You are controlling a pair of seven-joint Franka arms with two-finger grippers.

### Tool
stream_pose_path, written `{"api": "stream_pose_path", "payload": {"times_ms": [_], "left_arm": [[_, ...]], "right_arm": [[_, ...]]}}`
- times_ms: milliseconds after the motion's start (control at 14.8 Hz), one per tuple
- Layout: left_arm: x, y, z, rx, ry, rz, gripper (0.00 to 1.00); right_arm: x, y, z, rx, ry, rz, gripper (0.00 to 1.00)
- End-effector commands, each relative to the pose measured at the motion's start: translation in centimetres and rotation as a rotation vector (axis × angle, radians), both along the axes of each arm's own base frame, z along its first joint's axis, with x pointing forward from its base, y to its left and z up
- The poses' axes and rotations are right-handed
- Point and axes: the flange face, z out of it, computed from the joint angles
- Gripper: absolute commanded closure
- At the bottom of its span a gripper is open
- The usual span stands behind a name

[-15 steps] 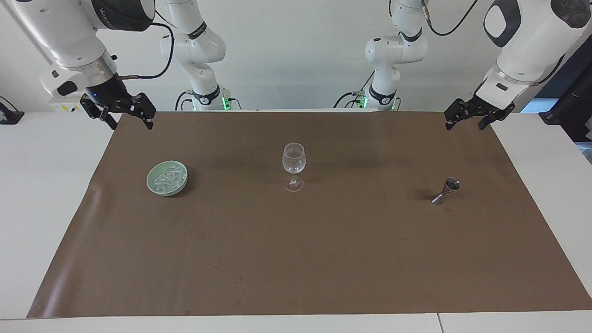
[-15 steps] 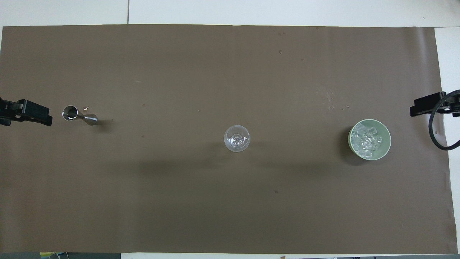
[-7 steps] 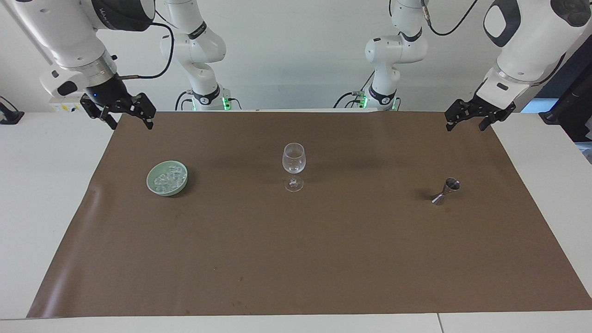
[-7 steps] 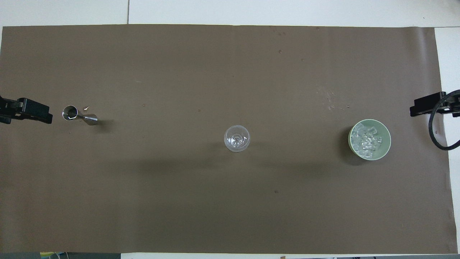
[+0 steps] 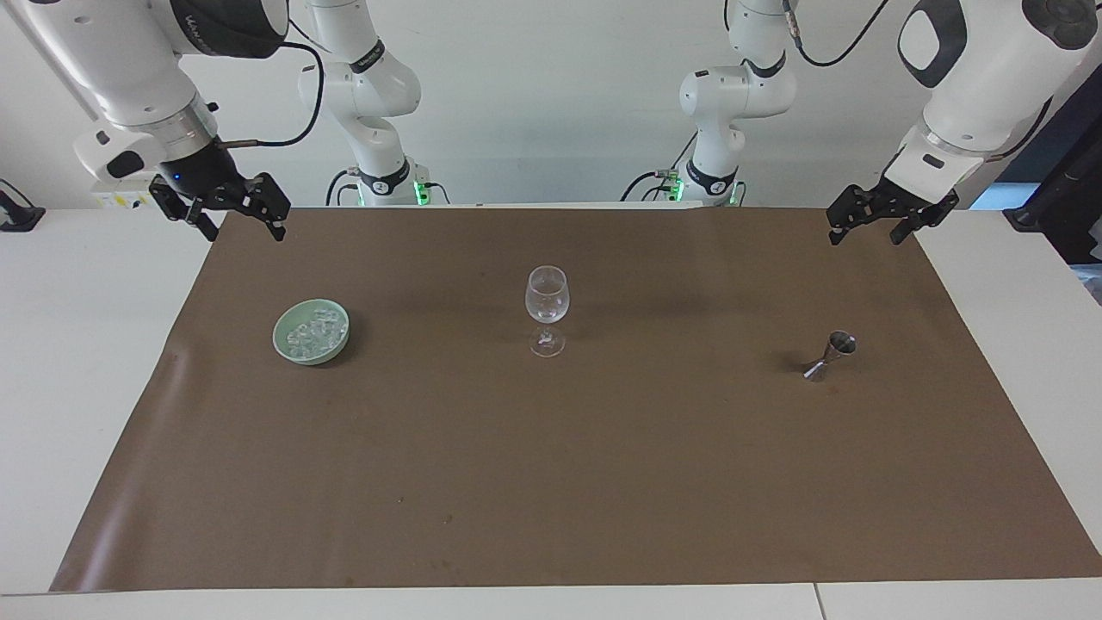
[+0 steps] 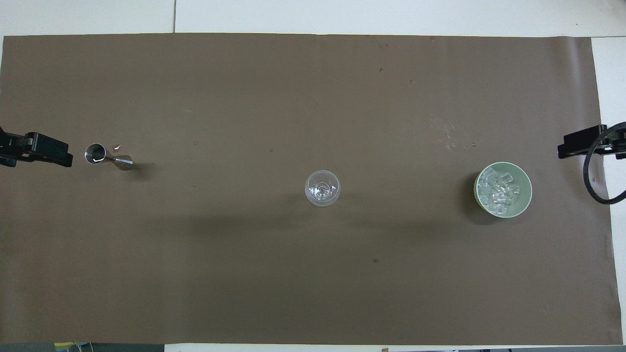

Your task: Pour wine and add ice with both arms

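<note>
Here, a brown mat (image 5: 551, 448) is spread over the white worktop (image 5: 77, 344), and three things are set out on it in a rough row. A wine glass (image 5: 547, 312) stands upright at the middle of the mat; whether any wine lies in its bowl cannot be told from either view. Toward the right arm's end of the worktop, well apart from the glass, a pale green bowl (image 5: 287, 346) is placed, and the ice (image 5: 313, 334) is heaped inside it as small clear cubes. Toward the left arm's end, likewise well apart from the glass, a small metal jigger (image 5: 831, 356) is seen standing on the mat, leaning in the facing view. The right gripper (image 5: 232, 215) is held in the air over the mat's side edge at the bowl's end, about midway along it; its jaws are spread wide and nothing is held between them. The left gripper (image 5: 871, 222) is held in the air over the middle of the side edge at the jigger's end, its jaws also parted and empty. In the overhead view only the tips of the two grippers are shown, at the side edges of the mat.
</note>
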Motion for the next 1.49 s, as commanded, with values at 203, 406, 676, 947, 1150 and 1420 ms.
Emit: {"api": "stream_pose_path", "payload": {"times_ms": [203,406,676,947,1150,1420], "left_arm": [[6.2,0.9,-0.6,-0.022,0.007,0.012,0.00],[10.6,0.9,-3.2,-0.022,0.015,0.013,0.00],[15.1,0.9,-7.6,-0.019,0.010,0.015,0.00],[15.8,1.4,-9.1,-0.004,0.008,0.020,0.00],[13.5,1.3,-10.0,-0.007,0.065,0.029,0.00],[11.1,3.3,-12.2,0.014,0.126,0.312,0.00]], "right_arm": [[-0.7,0.0,0.2,0.014,0.009,0.005,0.00],[-0.7,0.0,0.2,0.014,0.009,0.005,0.00],[-0.7,0.0,0.2,0.014,0.009,0.005,0.00],[-0.7,0.0,0.2,0.014,0.011,0.006,0.00],[-0.7,0.0,0.2,0.014,0.011,0.005,0.00],[-0.7,0.0,0.2,0.014,0.009,0.006,0.00]]}}
